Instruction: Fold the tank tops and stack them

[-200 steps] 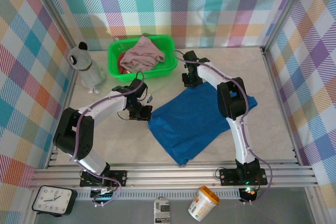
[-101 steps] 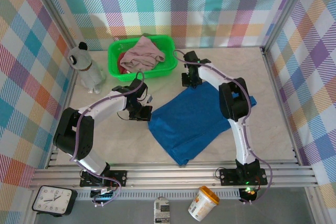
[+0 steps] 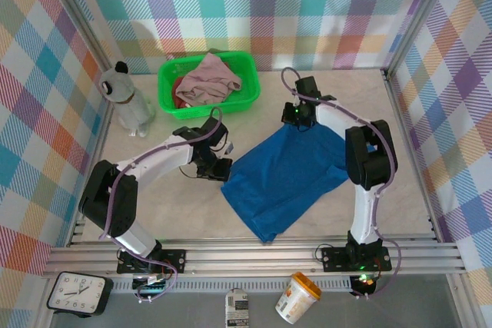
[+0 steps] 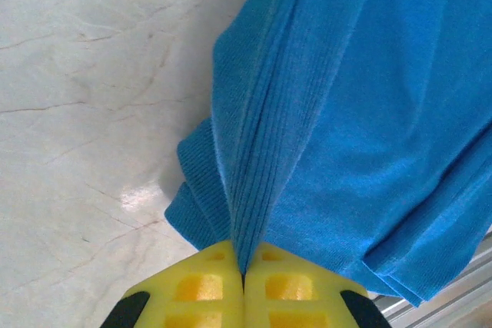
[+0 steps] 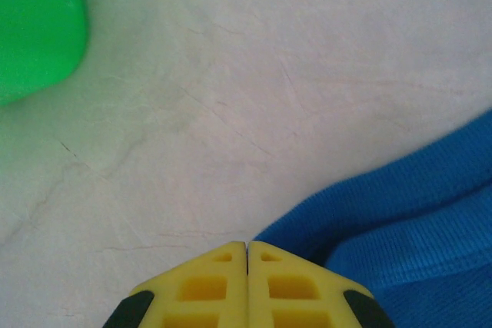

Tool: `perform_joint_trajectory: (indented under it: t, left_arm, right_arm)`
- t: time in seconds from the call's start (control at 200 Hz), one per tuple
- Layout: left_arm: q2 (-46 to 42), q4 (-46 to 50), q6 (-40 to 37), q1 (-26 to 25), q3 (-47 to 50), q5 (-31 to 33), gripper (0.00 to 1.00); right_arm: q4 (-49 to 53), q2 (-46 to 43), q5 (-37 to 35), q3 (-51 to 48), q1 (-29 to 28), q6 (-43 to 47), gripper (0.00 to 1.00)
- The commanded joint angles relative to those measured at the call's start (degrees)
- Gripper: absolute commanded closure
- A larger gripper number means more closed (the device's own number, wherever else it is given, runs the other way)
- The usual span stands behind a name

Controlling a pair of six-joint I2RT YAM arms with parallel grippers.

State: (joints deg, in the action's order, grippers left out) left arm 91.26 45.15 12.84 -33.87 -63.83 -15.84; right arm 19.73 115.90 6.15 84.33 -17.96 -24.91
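Left wrist: left gripper (image 4: 244,274) clamped a blue top (image 4: 361,113) fold running ahead of jaws; right gripper (image 5: 247,247) pinched its hem, basket (image 5: 34,21) ahead-left

The top external camera sits high above and behind the arm bases, facing down and forward over the whole pale marbled table (image 3: 415,113), far enough off to take in the green plastic basket (image 3: 207,110) and the spread royal blue cloth tank top (image 3: 288,178). The left wrist camera is very close, looking down past the left arm's yellow fingers (image 4: 201,288) onto that top's bunched edge and the table beside it. The right wrist camera, equally near, looks past the right arm's yellow fingers (image 5: 206,282) at the table, sharing the basket's corner and the top's hem with the overhead view.
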Motion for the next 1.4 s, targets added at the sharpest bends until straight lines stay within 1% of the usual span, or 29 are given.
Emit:
perform_joint_trajectory:
  t: [0.0,0.245,0.37,0.48,0.785,1.0,1.065,1.13,1.19,1.255,1.31,1.395]
  left_arm:
    - [-1.94,2.4,1.72,-2.07,-0.52,0.63,1.0]
    - [-4.16,4.14,3.18,-4.85,0.56,1.73,1.0]
    - [-3.44,2.57,4.74,-7.44,1.88,1.34,1.0]
    - [-2.87,0.28,6.25,-8.46,3.22,0.93,1.0]
    - [2.27,-3.22,6.78,-11.37,4.81,0.28,1.0]
    - [5.05,-3.22,6.36,-12.97,5.17,0.45,0.95]
    - [5.05,-3.13,6.37,-13.2,5.21,0.21,0.91]
    - [4.82,-2.67,6.23,-13.32,5.05,-0.01,0.82]
    - [4.41,-1.98,5.96,-13.46,4.84,-0.14,0.78]
    - [3.55,-1.3,5.95,-13.42,4.61,-0.32,0.74]
    - [2.63,-0.9,5.97,-13.42,4.49,-0.83,0.67]
    - [1.29,0.12,5.73,-13.42,3.56,-1.76,0.58]
  right_arm:
    - [-6.81,-2.78,3.27,-3.92,0.73,-3.06,1.0]
    - [-11.04,-5.17,5.43,-9.21,1.64,-3.5,1.0]
    - [-13.41,-7.09,5.12,-12.75,1.83,-4.09,1.0]
    - [-15.25,-8.62,5.27,-15.53,2.36,-4.83,1.0]
    - [-19.18,-10.9,6.65,-23.11,3.96,-7.14,0.98]
    - [-19.39,-14.05,6.68,-27.9,4.86,-7.44,0.94]
    - [-18.98,-15.0,6.55,-29.18,5.02,-7.18,0.93]
    - [-18.77,-15.89,6.46,-30.37,5.18,-7.24,0.92]
    - [-18.35,-16.68,6.12,-31.13,5.3,-7.03,0.91]
    - [-17.85,-17.59,5.63,-31.88,5.61,-6.66,0.86]
    - [-17.34,-18.32,5.7,-32.51,5.81,-6.28,0.83]
    - [-15.37,-19.25,5.27,-32.98,6.07,-5.26,0.82]
